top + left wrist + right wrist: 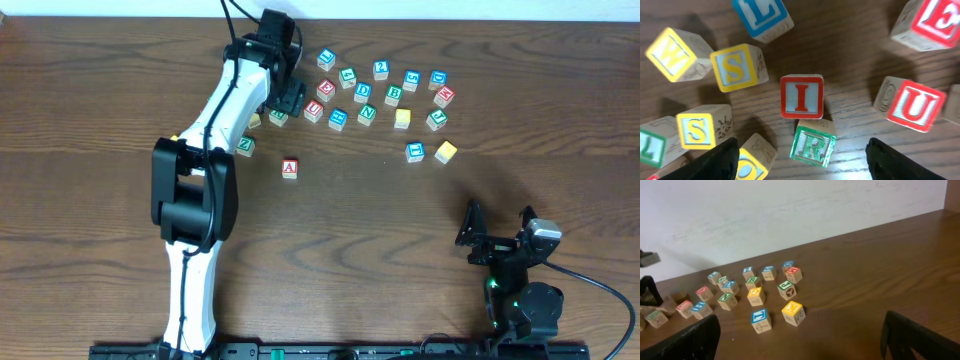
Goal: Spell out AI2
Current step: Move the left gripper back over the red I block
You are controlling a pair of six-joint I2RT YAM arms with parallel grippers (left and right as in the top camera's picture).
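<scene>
Progress: only the A block (pixel 290 168) sits apart on the bench (pixel 100 100), while the left pincer (pixel 805 161) hangs wide open and empty over the I block (pixel 801 96), and what looks like the 2 block (pixel 381 69) waits farther back.

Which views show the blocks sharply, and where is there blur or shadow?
Left wrist: the I block in the middle is sharp, the W block at the edge is blurred. Right wrist: the blocks look small and soft. Overhead: even light, faint shadow on the table by the right arm.
</scene>
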